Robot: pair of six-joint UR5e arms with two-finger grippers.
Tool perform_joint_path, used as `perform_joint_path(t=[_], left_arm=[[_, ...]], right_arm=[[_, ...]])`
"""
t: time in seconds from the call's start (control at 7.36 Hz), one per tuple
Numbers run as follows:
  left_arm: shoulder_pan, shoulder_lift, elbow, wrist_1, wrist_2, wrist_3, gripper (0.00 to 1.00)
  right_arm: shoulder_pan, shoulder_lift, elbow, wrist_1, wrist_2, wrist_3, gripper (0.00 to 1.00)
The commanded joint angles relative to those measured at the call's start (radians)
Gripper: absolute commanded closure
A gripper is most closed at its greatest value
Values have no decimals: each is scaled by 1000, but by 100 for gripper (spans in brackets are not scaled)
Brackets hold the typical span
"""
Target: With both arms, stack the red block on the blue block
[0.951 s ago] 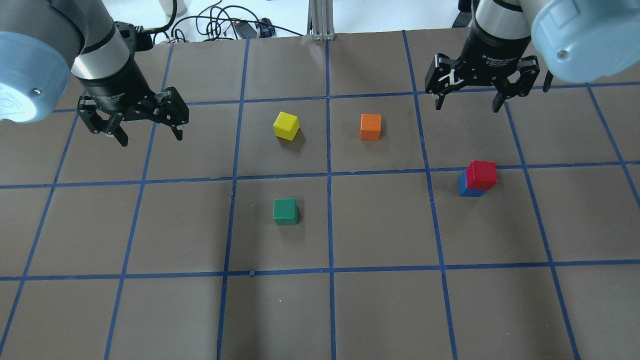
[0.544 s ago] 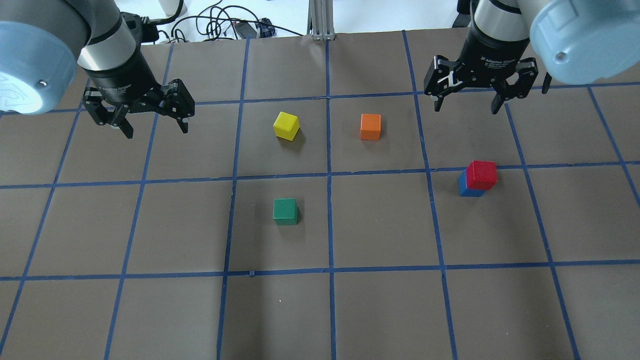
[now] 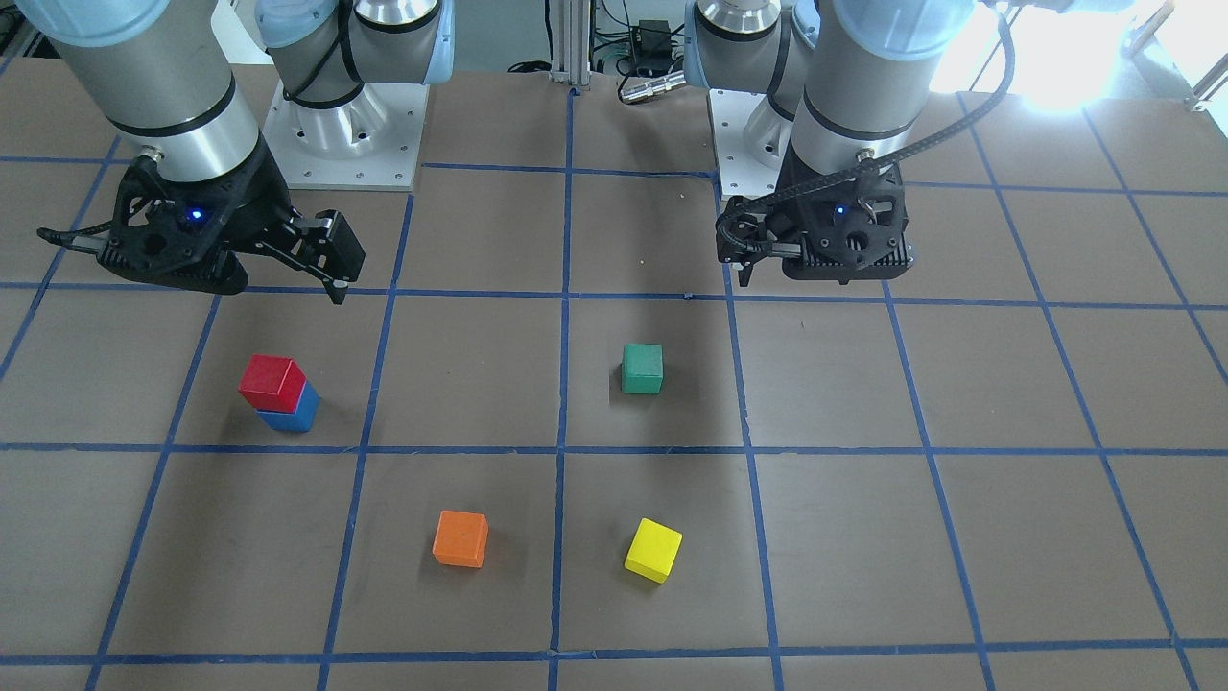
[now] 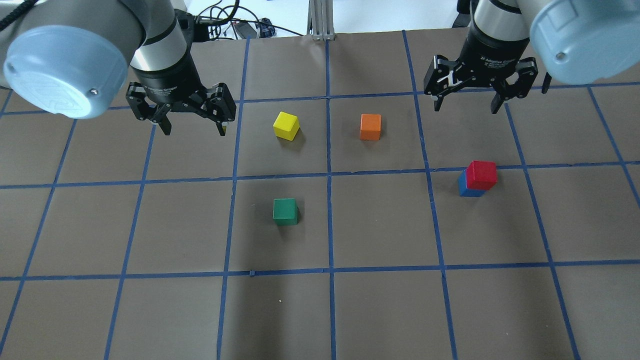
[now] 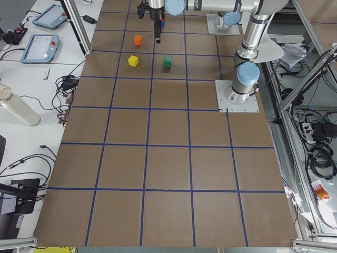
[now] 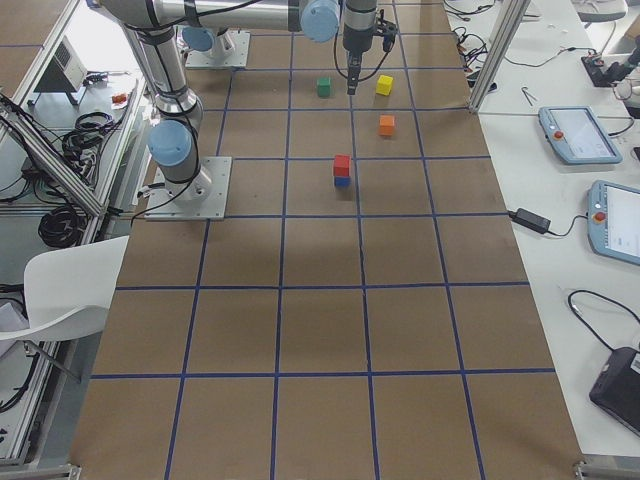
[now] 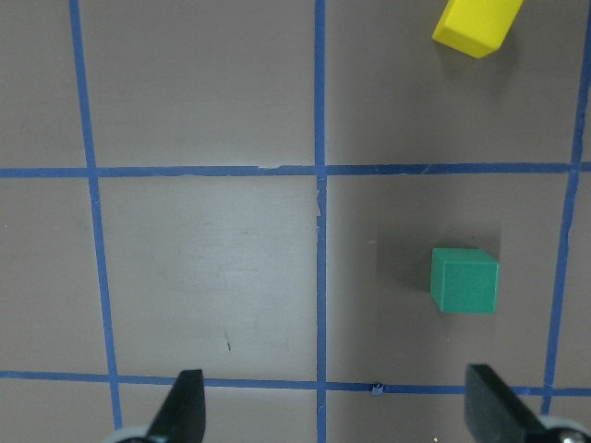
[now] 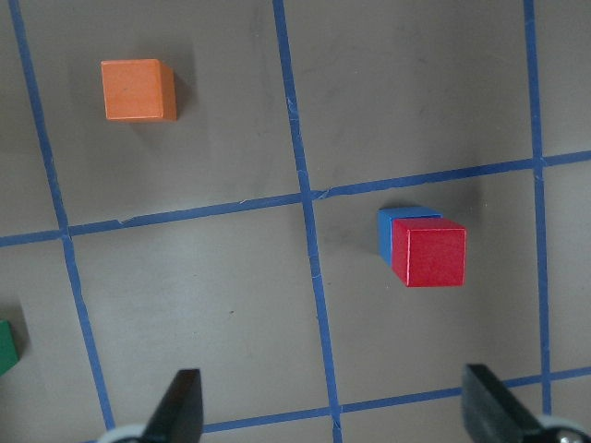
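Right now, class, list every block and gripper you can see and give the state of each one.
red block: stacked on top, slightly offset, released
blue block: underneath, carrying the red block
green block: lying alone, square-on
orange block: lying alone, square-on
yellow block: lying alone, turned askew
left gripper: open, empty
right gripper: open, empty

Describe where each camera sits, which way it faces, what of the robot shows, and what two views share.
Overhead: behind the robot, looking forward and down; left gripper and right gripper, open.
Front-facing: across the table, facing the robot; both arms, bases.
Exterior left: table's end, looking along it; left arm nearest.
Exterior right: opposite end; right arm nearest.
Left wrist: down on the green block; own fingertips.
Right wrist: down on the red block atop the blue block; own fingertips.
Shared: overhead and right wrist show that stack.
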Motion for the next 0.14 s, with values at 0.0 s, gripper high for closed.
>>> perform_joint_path(t=[0.0], left_arm=[[-4, 21, -11, 28, -75, 2, 0]], right_arm=[[0, 0, 0, -3, 1, 0, 0]])
